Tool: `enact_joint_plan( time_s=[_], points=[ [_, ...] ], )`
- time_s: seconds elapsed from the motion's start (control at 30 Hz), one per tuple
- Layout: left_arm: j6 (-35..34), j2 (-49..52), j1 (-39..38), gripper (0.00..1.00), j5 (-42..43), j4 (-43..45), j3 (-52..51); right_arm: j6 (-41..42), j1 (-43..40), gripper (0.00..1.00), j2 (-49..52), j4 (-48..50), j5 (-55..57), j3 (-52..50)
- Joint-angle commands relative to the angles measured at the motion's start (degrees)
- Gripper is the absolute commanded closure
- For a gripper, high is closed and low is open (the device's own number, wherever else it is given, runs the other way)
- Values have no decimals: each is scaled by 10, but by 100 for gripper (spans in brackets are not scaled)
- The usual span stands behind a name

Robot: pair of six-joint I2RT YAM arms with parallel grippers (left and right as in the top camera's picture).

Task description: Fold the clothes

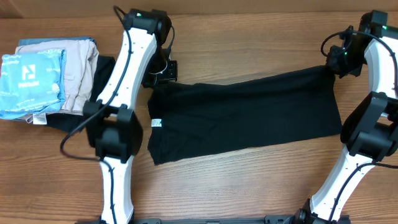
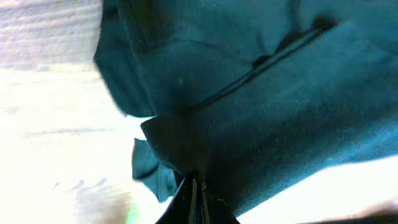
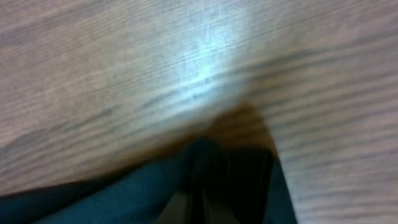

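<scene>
At the bottom middle of the left wrist view, the left gripper point(image 2: 196, 190) has its two fingers pressed tight together, and a bit of the black T-shirt point(image 2: 280, 106) is pinched between them. The cloth bunches up at the fingers and then spreads out over most of that frame, up and to the right. It looks dark blue-green in this view. A seam runs across it in the upper right. The bright table point(image 2: 50, 124) shows on the left side.

At the bottom middle of the right wrist view, the right gripper point(image 3: 202, 190) is also squeezed together on a fold of the shirt point(image 3: 124, 199). This view is blurry, so the fingertips are hard to make out. Brown wood fills the rest of the frame.

From above, the left gripper point(image 1: 163, 70) holds the shirt's upper left corner, near the top middle of the frame. The right gripper point(image 1: 333, 62) holds the upper right corner, near the right edge. The shirt point(image 1: 249, 112) hangs and lies between them as a long dark band across the middle of the table point(image 1: 249, 186), with its lower part flat on the wood. A small white tag point(image 1: 156, 123) sits on its left edge.

Far over at the left edge of the frame is a pile with a light blue folded item on top of a beige folded garment point(image 1: 78, 71), well apart from the shirt
</scene>
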Motion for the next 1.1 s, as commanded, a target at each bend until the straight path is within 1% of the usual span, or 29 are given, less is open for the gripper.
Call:
enact_joint_plan(
  time_s=[0.0, 0.03, 0.07, 0.3, 0.47, 0.6, 0.7, 0.77, 0.9, 1.07],
  points=[
    [-18, -95, -10, 96, -8, -5, -48, -2, -20, 96, -23, -28, -3, 15],
    [-35, -119, -16, 96, -15, -5, -76, -2, -26, 96, -23, -39, -3, 15],
    [-37, -130, -22, 96, -15, -5, -99, -2, -31, 96, -23, -49, -3, 15],
    [-46, -132, -70, 96, -24, 1, -244, 2, -34, 96, -23, -104, -3, 15],
    [-62, -132, -73, 96, -28, 53, -310, 20, -34, 96, -23, -174, -2, 14],
    [-62, -131, -72, 96, -28, 121, -393, 75, -34, 96, -23, -200, 49, 7],
    [-61, -131, -68, 96, -34, 151, -437, 97, -34, 96, -23, -204, 76, -19],
    [-59, -131, -67, 96, -37, 170, -460, 97, -34, 96, -23, -195, 82, -52],
    [-59, -131, -66, 96, -37, 190, -484, 108, -34, 96, -23, -172, 106, -112],
    [-57, -131, -64, 96, -50, 203, -497, 110, -34, 96, -23, -152, 109, -151]
  ],
)
